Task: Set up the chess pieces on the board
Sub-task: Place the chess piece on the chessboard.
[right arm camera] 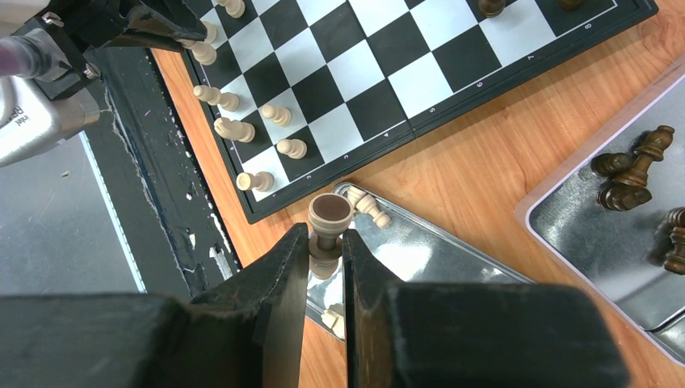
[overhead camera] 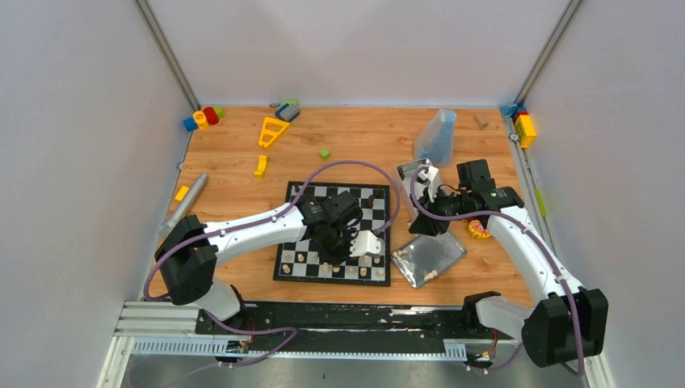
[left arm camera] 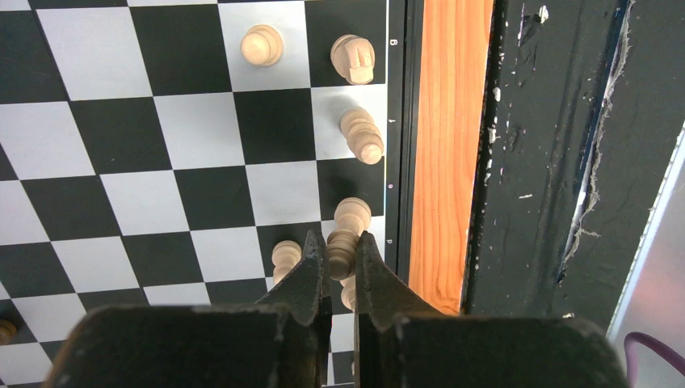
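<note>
Left claw (left arm camera: 341, 257) is stooping over the black-white checkered board (left arm camera: 202, 137), holding nothing; right claw (right arm camera: 325, 246) is clamping a cream piece (right arm camera: 329, 212) above a shiny metal tray (right arm camera: 428, 250).

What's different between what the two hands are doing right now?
The left hand is over the board, at its near edge among cream pieces; the right hand is off the board, over a shiny metal tray's corner. The left hand holds nothing; the right hand's piece shows a dark round end to the camera. Only the right hand is shut on one pale chess piece.
</note>
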{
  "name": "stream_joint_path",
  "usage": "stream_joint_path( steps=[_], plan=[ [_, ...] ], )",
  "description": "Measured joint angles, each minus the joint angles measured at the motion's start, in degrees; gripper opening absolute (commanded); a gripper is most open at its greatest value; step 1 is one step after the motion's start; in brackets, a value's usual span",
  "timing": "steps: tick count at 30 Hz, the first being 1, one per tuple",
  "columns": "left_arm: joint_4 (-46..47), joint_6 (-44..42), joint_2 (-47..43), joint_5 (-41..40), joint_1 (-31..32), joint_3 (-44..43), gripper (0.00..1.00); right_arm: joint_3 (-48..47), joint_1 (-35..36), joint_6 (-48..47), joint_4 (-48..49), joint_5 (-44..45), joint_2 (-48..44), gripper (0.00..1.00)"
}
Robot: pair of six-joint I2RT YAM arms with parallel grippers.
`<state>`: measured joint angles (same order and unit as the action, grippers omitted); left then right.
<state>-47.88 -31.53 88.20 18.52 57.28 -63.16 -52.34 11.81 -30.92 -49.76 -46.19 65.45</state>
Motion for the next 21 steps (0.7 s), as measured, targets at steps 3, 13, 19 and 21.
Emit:
stream_joint_path(
  steps=[3,13,19,21],
  plan=[
    [0.3,0.1,0.3,0.0,0.0,0.3,0.1,0.0,0.0,0.0,0.0,0.3,0.0,0.01],
    [2.5,0.6,0.9,0.4,0.1,1.3,0.13,0.3,0.0,0.0,0.1,0.3,0.0,0.01],
    [3.1,0.8,1.6,0.6,0.1,1.4,0.14,0.8,0.0,0.0,0.2,0.7,0.0,0.01],
    [3.2,0.8,1.7,0.7,0.1,1.6,0.16,0.8,0.0,0.0,0.2,0.7,0.0,0.01]
  ],
)
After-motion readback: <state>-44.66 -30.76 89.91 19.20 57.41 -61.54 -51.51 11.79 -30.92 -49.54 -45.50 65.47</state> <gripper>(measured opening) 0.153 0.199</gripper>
